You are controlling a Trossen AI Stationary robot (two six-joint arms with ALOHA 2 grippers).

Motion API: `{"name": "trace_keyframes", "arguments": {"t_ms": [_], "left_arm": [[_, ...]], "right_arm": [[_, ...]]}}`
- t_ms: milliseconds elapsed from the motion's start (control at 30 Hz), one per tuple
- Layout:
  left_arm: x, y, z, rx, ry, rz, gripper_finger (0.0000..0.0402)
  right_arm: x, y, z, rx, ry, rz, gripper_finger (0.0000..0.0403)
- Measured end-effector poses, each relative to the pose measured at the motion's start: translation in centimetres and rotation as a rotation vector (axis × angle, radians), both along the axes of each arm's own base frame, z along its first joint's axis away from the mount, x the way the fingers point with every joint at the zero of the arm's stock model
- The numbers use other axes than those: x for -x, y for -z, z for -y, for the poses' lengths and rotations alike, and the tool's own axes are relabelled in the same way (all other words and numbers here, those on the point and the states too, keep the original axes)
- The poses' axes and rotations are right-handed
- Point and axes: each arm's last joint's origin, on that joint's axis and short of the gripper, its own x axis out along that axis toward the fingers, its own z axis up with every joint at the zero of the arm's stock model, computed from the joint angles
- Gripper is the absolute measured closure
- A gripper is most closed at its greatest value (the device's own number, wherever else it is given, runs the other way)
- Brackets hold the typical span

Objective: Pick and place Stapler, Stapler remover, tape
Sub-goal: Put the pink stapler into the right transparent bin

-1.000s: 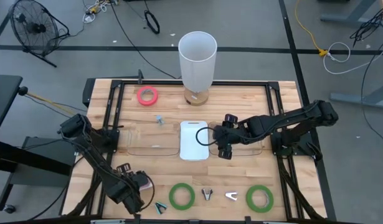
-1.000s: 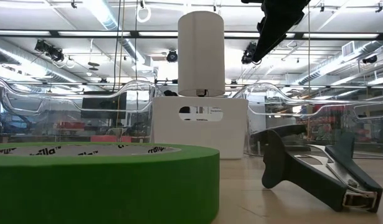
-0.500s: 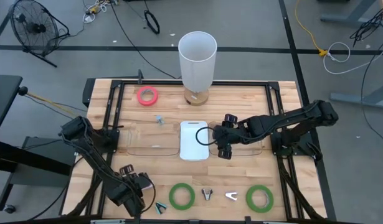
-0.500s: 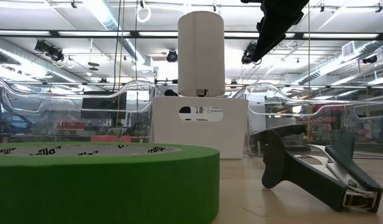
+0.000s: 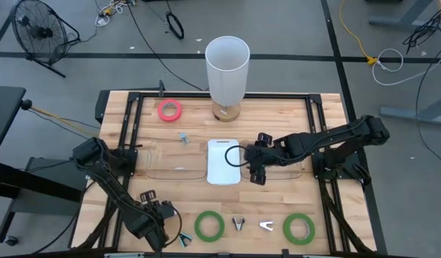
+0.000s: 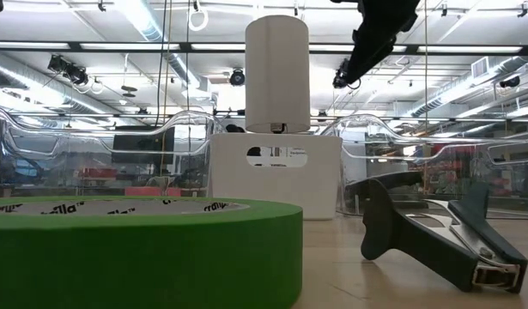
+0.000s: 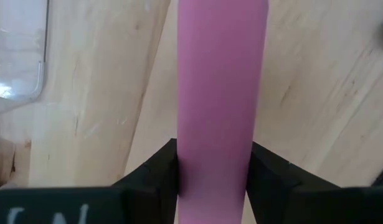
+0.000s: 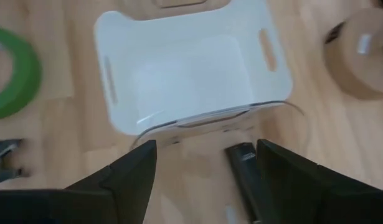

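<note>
Since a second ago, my left gripper (image 5: 163,217) has edged slightly toward the nearer green roll (image 5: 209,226), its fingers (image 7: 155,173) clamped on a pink bar (image 7: 219,87). My right gripper (image 5: 252,166) hangs spread wide beside the white bin (image 8: 185,74). The other green roll (image 5: 297,228) lies at the front edge and the red roll (image 5: 170,110) at the back.
</note>
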Motion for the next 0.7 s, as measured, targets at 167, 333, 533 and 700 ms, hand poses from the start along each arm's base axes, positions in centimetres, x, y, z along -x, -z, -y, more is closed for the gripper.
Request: {"name": "trace_keyframes", "arguments": {"t_ms": [167, 333, 533, 700], "left_arm": [[-0.3, 0.0, -0.2, 0.002, 0.001, -0.004, 0.0255], [-1.3, -0.8, -0.5, 0.013, 0.03, 0.005, 0.0255], [-2.7, -3.9, -0.7, 0.002, 0.088, 0.007, 0.0255], [-3.8, -7.8, -1.4, -0.074, 0.131, 0.056, 0.0255]], "right_arm": [[-0.1, 0.0, -0.3, -0.075, -0.036, -0.008, 0.0128], [-0.1, 0.0, -0.2, -0.083, -0.007, -0.002, 0.0128], [-0.1, 0.1, -0.2, -0.081, -0.006, -0.005, 0.0128], [-0.7, 1.0, -0.4, -0.07, -0.012, -0.036, 0.0128]]}}
